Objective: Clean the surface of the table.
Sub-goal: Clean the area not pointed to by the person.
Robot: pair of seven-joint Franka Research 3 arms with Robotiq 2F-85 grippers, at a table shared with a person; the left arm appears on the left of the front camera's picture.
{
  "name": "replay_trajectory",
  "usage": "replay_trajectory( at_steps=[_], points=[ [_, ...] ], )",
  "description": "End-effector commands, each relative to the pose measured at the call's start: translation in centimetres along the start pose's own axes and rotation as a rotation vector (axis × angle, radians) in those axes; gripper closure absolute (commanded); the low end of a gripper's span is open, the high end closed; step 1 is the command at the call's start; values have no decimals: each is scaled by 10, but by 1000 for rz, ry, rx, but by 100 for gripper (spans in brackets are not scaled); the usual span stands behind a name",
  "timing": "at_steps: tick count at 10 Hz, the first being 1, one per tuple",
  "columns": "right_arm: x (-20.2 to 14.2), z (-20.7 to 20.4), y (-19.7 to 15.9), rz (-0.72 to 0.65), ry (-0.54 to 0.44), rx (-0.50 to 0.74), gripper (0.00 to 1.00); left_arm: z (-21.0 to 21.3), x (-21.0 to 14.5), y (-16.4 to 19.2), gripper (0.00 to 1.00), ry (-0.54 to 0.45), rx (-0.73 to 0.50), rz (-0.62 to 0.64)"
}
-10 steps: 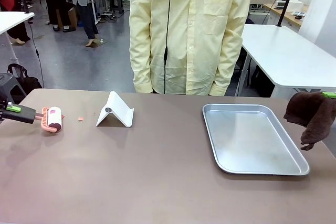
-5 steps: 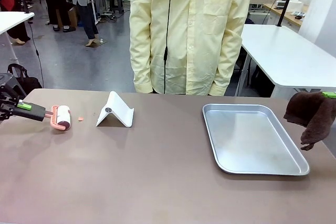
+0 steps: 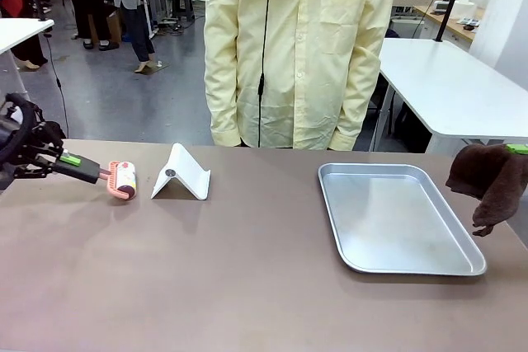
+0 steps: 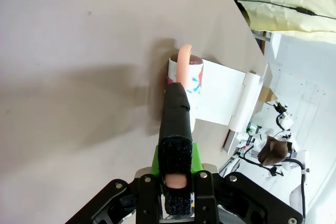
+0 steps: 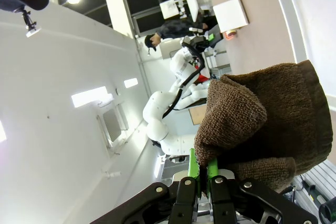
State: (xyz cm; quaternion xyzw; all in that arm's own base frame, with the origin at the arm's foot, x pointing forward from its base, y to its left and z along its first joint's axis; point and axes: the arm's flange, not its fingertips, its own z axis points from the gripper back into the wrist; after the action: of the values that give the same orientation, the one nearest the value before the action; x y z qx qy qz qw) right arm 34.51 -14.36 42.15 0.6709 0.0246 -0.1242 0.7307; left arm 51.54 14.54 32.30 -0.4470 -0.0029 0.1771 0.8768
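My left gripper [image 3: 73, 159] is shut on the black-sleeved handle of a pink lint roller [image 3: 125, 179]. The roller's white drum rests on the taupe-brown table [image 3: 247, 286] at the far left, just left of a white folded stand [image 3: 181, 174]. In the left wrist view the roller [image 4: 185, 80] lies ahead of my gripper [image 4: 176, 153], almost touching the stand [image 4: 226, 100]. At the right edge, my right gripper [image 3: 517, 149] is shut on a dark brown cloth [image 3: 491, 180] that hangs above the table's right end. In the right wrist view the cloth [image 5: 262, 114] bunches over the gripper [image 5: 202, 174].
A rectangular steel tray [image 3: 429, 265] lies empty on the right half of the table. A person in a pale yellow shirt [image 3: 301, 47] stands at the far side, hands out of sight. White-topped tables [image 3: 454, 88] stand behind on the right.
My left gripper has pushed the lint roller rightwards along the table towards the white stand, over the spot where a small pink speck lay. The right arm and cloth have stayed still.
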Motion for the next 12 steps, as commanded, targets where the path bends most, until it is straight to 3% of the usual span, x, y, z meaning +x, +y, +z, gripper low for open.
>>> replay_trajectory(
  at_steps=[1,4,6,9,12],
  points=[
    [1,2,5,22,7,21,94,-22,3,8,78,9,80,29],
    [1,2,5,22,7,21,94,-25,0,13,78,4,92,17],
    [1,2,5,22,7,21,94,-2,-11,9,78,5,43,-11],
    [1,2,5,22,7,21,94,103,-82,4,78,18,-217,-172],
    [1,2,5,22,7,21,94,172,-154,43,78,102,-375,-210]
  ],
)
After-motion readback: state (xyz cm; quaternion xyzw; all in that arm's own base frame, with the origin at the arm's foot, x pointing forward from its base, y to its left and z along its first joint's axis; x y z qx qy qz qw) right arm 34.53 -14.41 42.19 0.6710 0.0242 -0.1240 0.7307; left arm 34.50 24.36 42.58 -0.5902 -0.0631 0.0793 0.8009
